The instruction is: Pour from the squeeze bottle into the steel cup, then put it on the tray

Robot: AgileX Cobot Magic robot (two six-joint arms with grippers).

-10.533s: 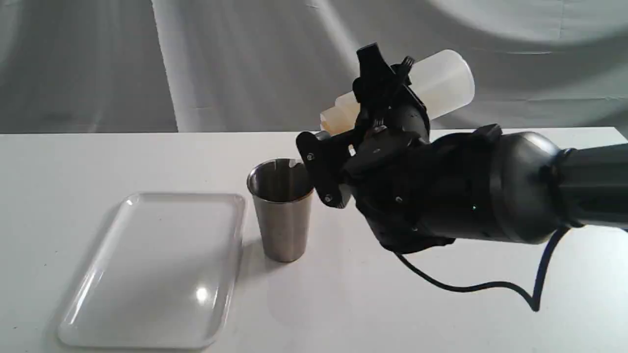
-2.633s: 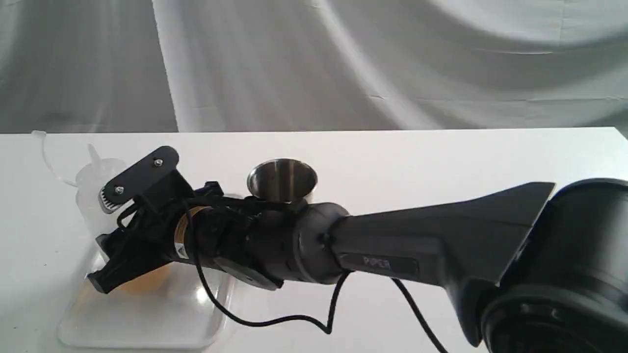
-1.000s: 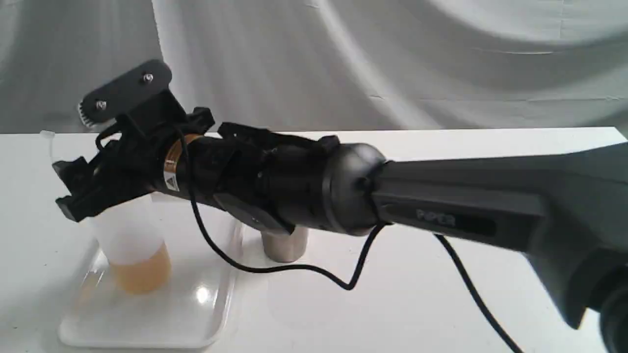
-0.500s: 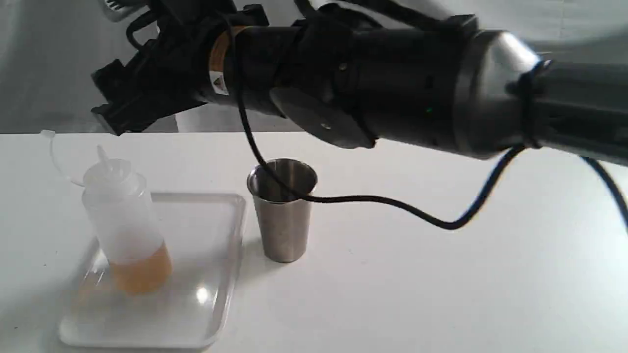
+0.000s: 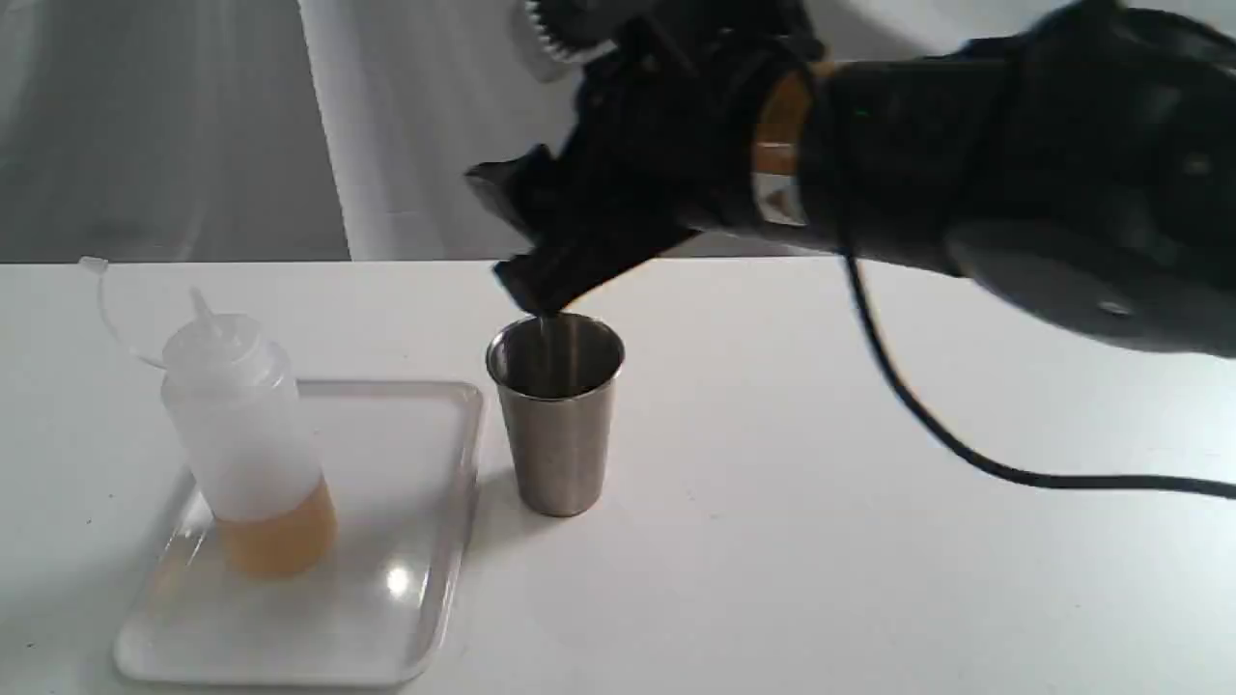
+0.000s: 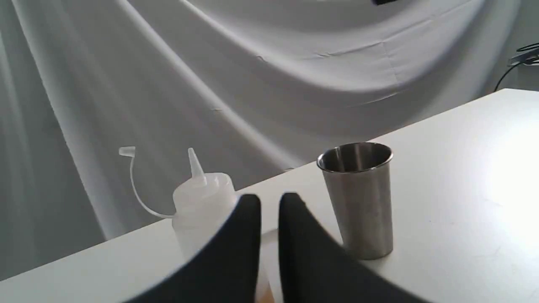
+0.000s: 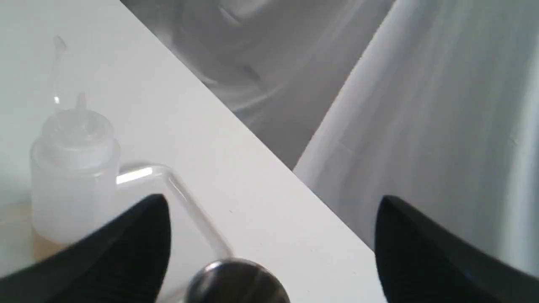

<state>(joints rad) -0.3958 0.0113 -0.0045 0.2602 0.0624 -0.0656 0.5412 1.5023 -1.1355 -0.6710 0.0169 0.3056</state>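
Observation:
The squeeze bottle [image 5: 241, 434] stands upright on the tray [image 5: 396, 589], amber liquid in its lower part, cap strap curling off to the left. It also shows as the bottle [image 6: 202, 206] [image 7: 71, 181]. The steel cup [image 5: 555, 415] [image 6: 358, 198] stands on the table just right of the tray. My right gripper [image 5: 521, 145] hangs open and empty in the air above the cup, well apart from the bottle; in its wrist view the right gripper [image 7: 269, 210] has its fingers spread wide. My left gripper [image 6: 269, 206] is shut with only a narrow slit, holding nothing, and is out of the exterior view.
A white table [image 5: 821, 541] carries everything, and a grey cloth backdrop [image 5: 193, 125] hangs behind it. The right arm's black cable [image 5: 966, 463] droops above the table on the right. The tray rim [image 7: 168, 179] lies beside the cup's base.
The right gripper has let go of the bottle on the tray, risen, and swung right to above the cup. Cup and tray stay put.

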